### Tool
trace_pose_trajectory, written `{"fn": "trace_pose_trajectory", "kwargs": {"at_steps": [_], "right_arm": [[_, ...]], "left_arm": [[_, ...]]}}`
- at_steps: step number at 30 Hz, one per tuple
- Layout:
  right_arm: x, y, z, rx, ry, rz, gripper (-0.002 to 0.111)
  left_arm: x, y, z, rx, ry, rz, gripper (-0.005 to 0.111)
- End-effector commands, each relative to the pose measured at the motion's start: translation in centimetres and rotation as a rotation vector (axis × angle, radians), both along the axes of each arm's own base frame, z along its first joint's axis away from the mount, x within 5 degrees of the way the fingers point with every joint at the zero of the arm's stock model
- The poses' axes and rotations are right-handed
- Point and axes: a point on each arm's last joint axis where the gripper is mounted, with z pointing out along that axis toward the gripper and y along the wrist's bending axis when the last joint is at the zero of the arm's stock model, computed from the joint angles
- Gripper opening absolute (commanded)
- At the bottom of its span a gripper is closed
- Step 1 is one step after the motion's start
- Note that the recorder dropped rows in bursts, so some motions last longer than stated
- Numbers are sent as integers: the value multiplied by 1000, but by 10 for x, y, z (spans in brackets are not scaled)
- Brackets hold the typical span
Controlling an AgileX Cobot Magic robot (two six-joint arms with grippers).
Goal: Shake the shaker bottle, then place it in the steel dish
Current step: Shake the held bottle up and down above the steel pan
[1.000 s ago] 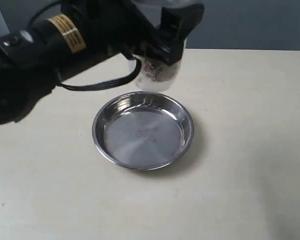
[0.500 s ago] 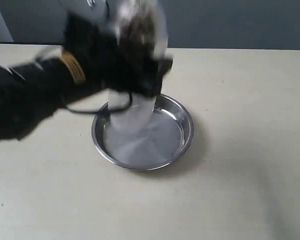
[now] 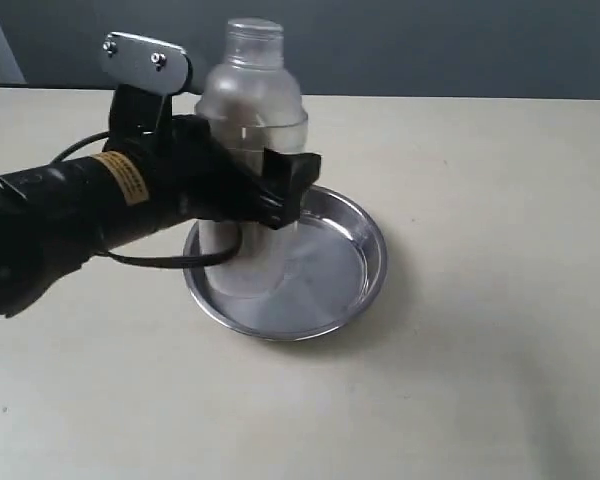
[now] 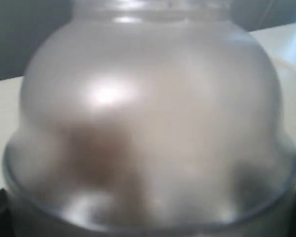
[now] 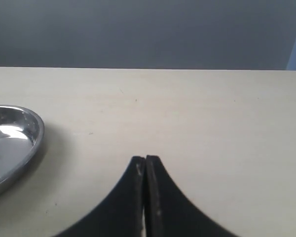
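The shaker bottle [image 3: 250,140] is held upright with its base at the steel dish [image 3: 372,250], toward the side nearest my left arm. My left gripper [image 3: 255,192] is clamped around its frosted body below the domed shoulder. I cannot tell whether the base sits flat on the pan floor. If it rests on the sloped side, letting go could tip it against the rim or out onto the table [image 3: 480,360]. A sideways pull as the fingers part could drag the tall bottle over, or skate the light dish. My right gripper [image 5: 146,170] waits apart over bare tabletop, its fingers pressed together on nothing.
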Motion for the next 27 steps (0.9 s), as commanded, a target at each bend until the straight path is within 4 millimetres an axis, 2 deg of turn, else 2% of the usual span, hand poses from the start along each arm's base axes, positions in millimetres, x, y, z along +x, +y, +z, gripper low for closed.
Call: {"fn": "trace_pose_trajectory", "kwargs": {"at_steps": [1, 2, 3, 4, 5, 6, 7, 8, 9, 10, 13, 14, 15, 16, 18, 19, 20, 21, 22, 23, 25, 27], "right_arm": [[0, 0, 1, 0, -17, 3, -1], [0, 0, 1, 0, -17, 3, -1], [0, 0, 1, 0, -17, 3, -1], [0, 0, 1, 0, -17, 3, -1], [0, 0, 1, 0, -17, 3, -1], [0, 0, 1, 0, -17, 3, -1], [0, 0, 1, 0, -17, 3, -1], [0, 0, 1, 0, -17, 3, -1], [0, 0, 1, 0, -17, 3, -1], [0, 0, 1, 0, -17, 3, -1], [0, 0, 1, 0, -17, 3, -1], [0, 0, 1, 0, -17, 3, -1], [0, 0, 1, 0, -17, 3, -1], [0, 0, 1, 0, -17, 3, -1], [0, 0, 1, 0, -17, 3, -1], [0, 0, 1, 0, -17, 3, -1], [0, 0, 1, 0, -17, 3, -1], [0, 0, 1, 0, -17, 3, -1], [0, 0, 1, 0, -17, 3, -1], [0, 0, 1, 0, -17, 3, -1], [0, 0, 1, 0, -17, 3, -1], [0, 0, 1, 0, -17, 1, -1]], "left_arm": [[-28, -9, 107, -197, -532, -161, 0], [-28, -7, 105, -134, -499, -154, 0], [-23, -5, 94, -63, -420, -131, 0], [-17, -4, 77, -11, -328, -106, 0], [-8, -1, 48, 33, -187, -64, 0], [-3, 1, 29, 41, -104, -34, 0], [-1, 2, 11, 41, -38, -8, 0], [-1, -1, 5, 26, -16, -9, 0], [-5, -7, 7, 21, -41, -41, 0], [-12, -15, 20, -2, -132, -96, 0], [-40, -27, 88, -160, -482, -225, 0], [-48, -27, 103, -140, -576, -250, 0], [-48, -27, 102, -59, -601, -247, 0], [-39, -25, 89, 25, -535, -200, 0], [-8, -15, 33, 91, -223, -32, 0], [5, -8, -4, 108, -52, 60, 0], [10, -3, -31, 115, 61, 122, 0], [12, -4, -43, 130, 90, 131, 0], [10, -7, -43, 135, 72, 106, 0], [8, -13, -33, 118, -7, 66, 0], [1, -22, 11, 32, -271, -2, 0], [-15, -25, 73, -93, -562, -48, 0]]}}
